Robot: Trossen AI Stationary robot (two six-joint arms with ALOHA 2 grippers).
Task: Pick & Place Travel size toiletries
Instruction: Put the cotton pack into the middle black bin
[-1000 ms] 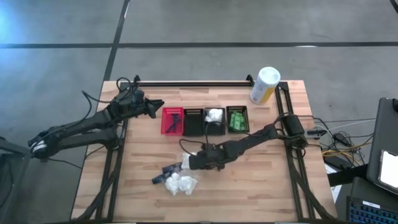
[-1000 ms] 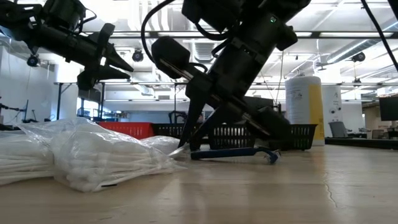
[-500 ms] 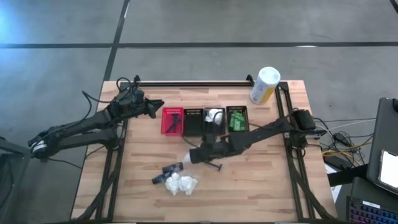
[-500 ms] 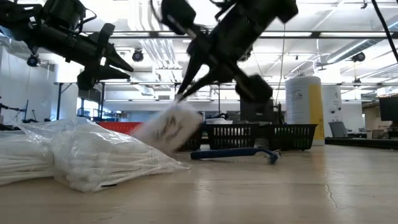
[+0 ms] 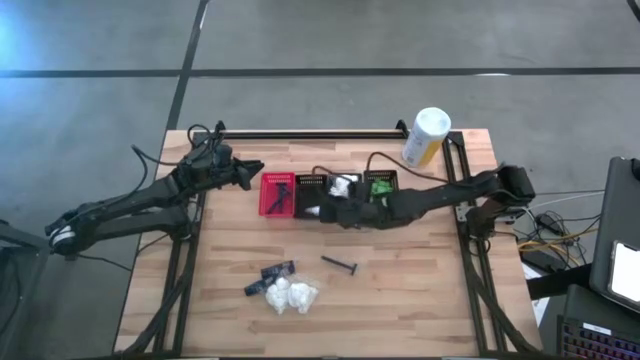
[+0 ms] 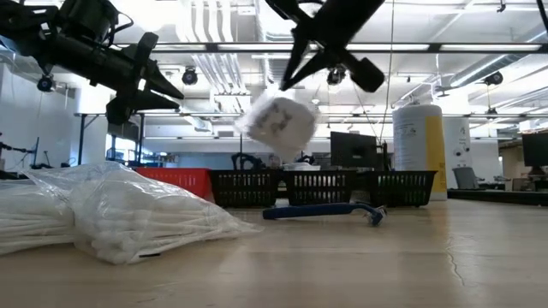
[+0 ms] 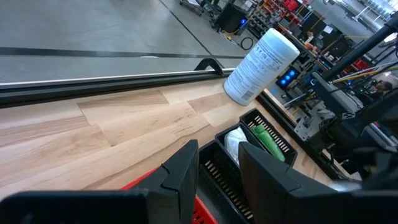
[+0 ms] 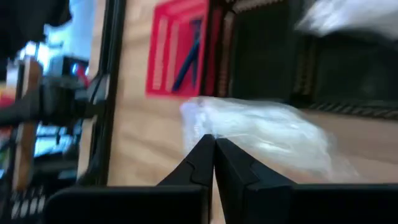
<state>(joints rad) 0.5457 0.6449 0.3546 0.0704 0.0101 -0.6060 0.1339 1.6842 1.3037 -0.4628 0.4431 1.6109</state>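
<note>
Right gripper (image 5: 322,210) is clenched on a white plastic-wrapped bundle (image 6: 278,122), held aloft at frame centre, just short of the black mesh baskets (image 5: 329,194) directly beyond. Left gripper (image 5: 252,170), upper left, released, idle

Wood plank table (image 5: 420,300) sits on a grey concrete floor (image 5: 300,40) crossed by dark seam lines, one running across behind the table and one diagonal at the far left. Low view looks into a big open workshop: white ceiling with ducting (image 6: 205,21) and strip lights (image 6: 479,68), pale walls, benches with dark monitors (image 6: 353,150) far back. In the high view, a desk with screens (image 5: 620,270) and a tangle of cables (image 5: 545,235) sits off the table's right edge.
</note>
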